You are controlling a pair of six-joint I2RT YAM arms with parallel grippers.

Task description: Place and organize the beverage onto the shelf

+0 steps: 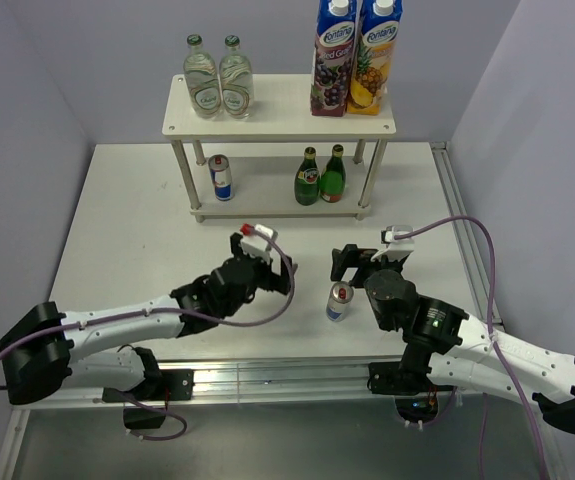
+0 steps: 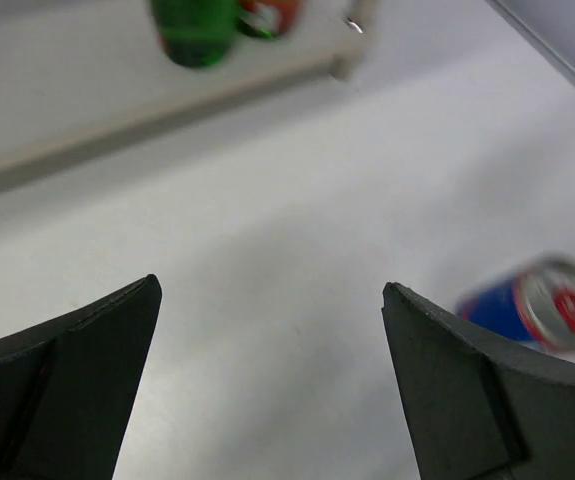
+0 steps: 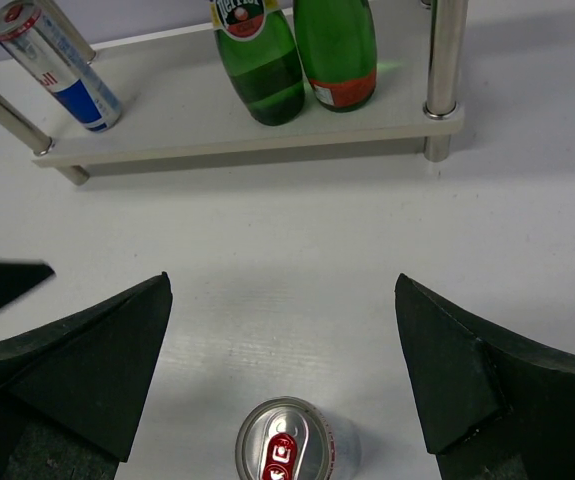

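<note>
The cream shelf [image 1: 272,115] holds two clear green-capped bottles [image 1: 218,78] on its top board. Its lower board [image 3: 177,135] carries one slim can [image 1: 221,177] and two dark green bottles [image 1: 320,176]; these also show in the right wrist view, the can [image 3: 52,65] and the bottles [image 3: 297,55]. A second can [image 1: 340,300] stands upright on the table. My right gripper [image 3: 282,285] is open and empty, with this can [image 3: 287,455] just below and between its fingers. My left gripper [image 2: 272,290] is open and empty over bare table, with the can [image 2: 547,315] to its right.
Two tall juice cartons [image 1: 355,55] stand on the right of the shelf's top board. The shelf's metal legs [image 3: 445,60] stand at the corners of the lower board. A tip of the left gripper's finger [image 3: 2,285] shows at the left of the right wrist view.
</note>
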